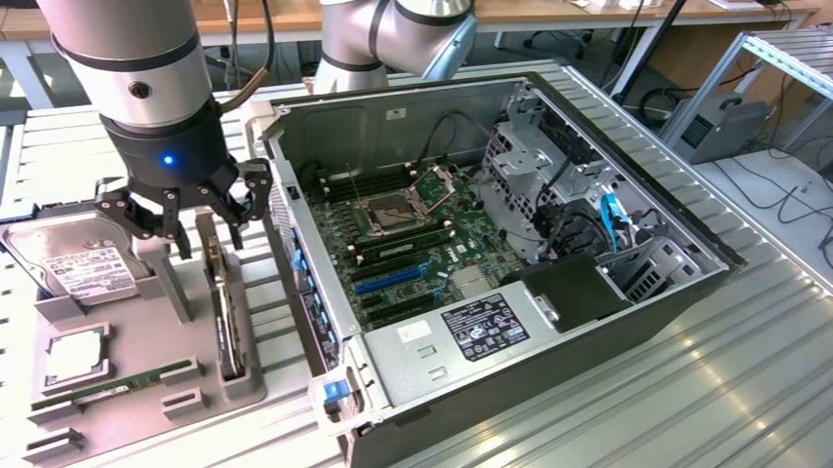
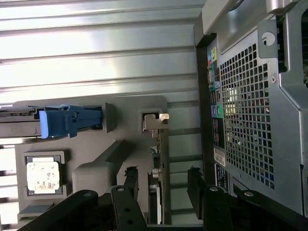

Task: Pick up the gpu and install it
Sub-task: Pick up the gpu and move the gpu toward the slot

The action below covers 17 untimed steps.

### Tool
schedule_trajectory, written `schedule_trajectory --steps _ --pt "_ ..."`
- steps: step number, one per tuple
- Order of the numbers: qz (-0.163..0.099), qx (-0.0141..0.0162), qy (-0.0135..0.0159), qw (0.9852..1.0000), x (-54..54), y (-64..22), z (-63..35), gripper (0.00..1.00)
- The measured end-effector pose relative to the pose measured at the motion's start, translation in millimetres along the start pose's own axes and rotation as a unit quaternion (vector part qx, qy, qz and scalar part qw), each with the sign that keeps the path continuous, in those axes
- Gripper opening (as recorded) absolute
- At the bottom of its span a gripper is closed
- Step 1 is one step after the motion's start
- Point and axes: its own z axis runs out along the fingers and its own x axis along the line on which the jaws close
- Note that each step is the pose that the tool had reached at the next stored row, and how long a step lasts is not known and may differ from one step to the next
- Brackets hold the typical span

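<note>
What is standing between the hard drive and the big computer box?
The gpu, on its edge in the grey tray, under the open pincer; exterior view.

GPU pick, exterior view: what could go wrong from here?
1. The open tool hangs over the gpu, which stands on edge in the grey holder; one finger sits close to the case wall and might clip it on descent.
2. The card is thin and slotted; an off-centre grip could tilt it and bind it in the holder.
3. The hard drive lies close on the other side and could get bumped.
</note>
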Motion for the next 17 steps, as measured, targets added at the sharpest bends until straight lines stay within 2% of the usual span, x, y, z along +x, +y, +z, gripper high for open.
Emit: schedule_trajectory --steps 17 --pt "0.0 -0.0004 0.0003 1.0 -2.1 -28.0 1.3 0.54"
